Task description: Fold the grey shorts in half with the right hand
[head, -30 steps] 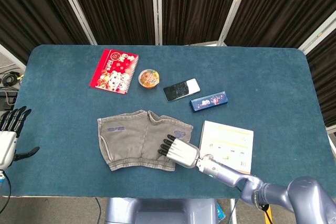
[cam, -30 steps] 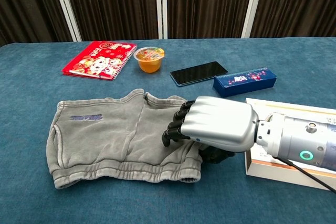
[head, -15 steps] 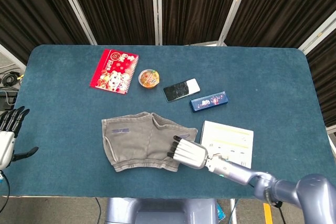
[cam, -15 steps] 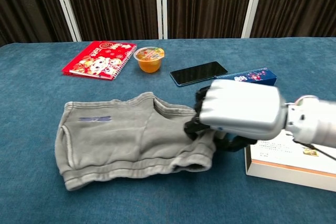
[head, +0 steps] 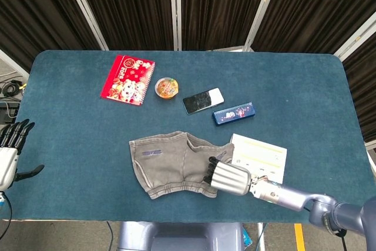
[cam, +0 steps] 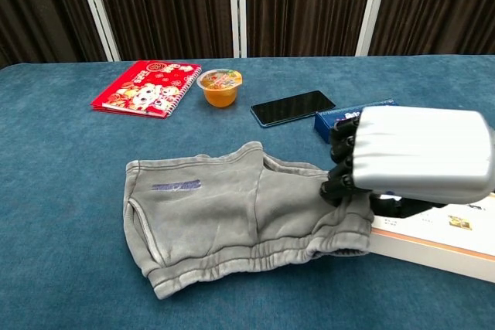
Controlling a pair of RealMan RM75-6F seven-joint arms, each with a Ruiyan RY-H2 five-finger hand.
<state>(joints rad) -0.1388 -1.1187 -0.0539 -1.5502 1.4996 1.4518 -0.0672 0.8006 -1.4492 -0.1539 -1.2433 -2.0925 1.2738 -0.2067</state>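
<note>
Shorts dragged rightward with the right hand [head: 226, 177], right end lifted. Grey cotton shorts [head: 176, 163] lie near the table's front edge, right hem pinched in curled fingers. Risk: more dragging slides the cloth onto the white box [head: 258, 158] without folding. Left hand [head: 10, 145] idle, fingers apart.

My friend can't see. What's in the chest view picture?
A silver robot right hand grips the right edge of crumpled grey cotton shorts on a blue cloth table. Behind lie a red notebook, an orange jelly cup and a black phone.
</note>
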